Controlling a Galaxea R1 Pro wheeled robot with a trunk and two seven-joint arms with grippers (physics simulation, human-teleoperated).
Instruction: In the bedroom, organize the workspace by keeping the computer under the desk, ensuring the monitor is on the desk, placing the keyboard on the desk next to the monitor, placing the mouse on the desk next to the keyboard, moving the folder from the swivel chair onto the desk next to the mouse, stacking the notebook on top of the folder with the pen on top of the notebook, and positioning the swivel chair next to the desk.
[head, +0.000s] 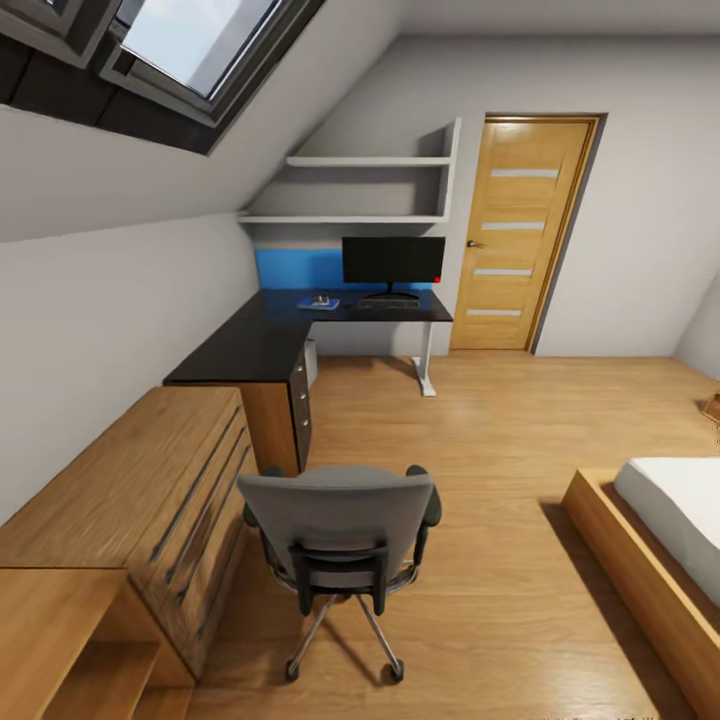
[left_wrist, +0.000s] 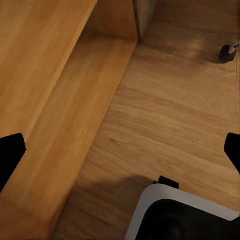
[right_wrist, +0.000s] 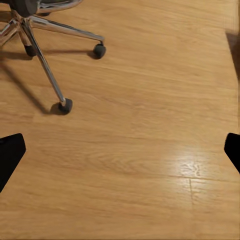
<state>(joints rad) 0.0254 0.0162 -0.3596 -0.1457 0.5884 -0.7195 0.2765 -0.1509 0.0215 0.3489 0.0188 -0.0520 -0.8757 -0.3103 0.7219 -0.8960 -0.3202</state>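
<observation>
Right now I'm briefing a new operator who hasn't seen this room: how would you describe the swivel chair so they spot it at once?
Start at the black L-shaped desk along the left wall. Nearer the camera, beside the low wooden drawer cabinet, the swivel chair stands on the wood floor, its back toward us. It alone is grey upholstered, with black armrests and a chrome base on casters.

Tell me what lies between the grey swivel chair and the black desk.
In the head view, only bare wooden floor separates the grey upholstered swivel chair from the black L-shaped desk; a low wooden drawer cabinet stands alongside.
</observation>
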